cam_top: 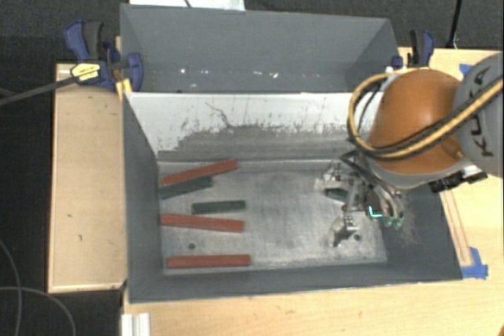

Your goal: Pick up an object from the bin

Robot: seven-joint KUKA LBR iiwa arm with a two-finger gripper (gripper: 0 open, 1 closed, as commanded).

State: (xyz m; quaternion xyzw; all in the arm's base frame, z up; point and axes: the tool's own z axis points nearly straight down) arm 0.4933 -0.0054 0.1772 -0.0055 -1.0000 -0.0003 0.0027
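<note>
**Q:** Which things are there to pick?

**A:** Five slim bars lie on the left half of the floor. A red bar (198,171) has a dark green bar (187,185) touching its lower edge. A shorter green bar (218,207) lies just beside a second red bar (202,223). A third red bar (208,261) lies alone near the front wall.

**Q:** Where is the gripper?

**A:** The gripper (345,230) hangs low over the right part of the floor, well apart from every bar, under the orange wrist cover (413,122). Whether it is released or clenched cannot be told. A small green patch (393,222) beside it may be a loose thing or robot hardware.

**Q:** How is this step best done?

**A:** Probably by choosing the lone third red bar. The gripper would be set across the bar's narrow width and lowered at its middle, clear of the walls of the bin (252,51).
</note>
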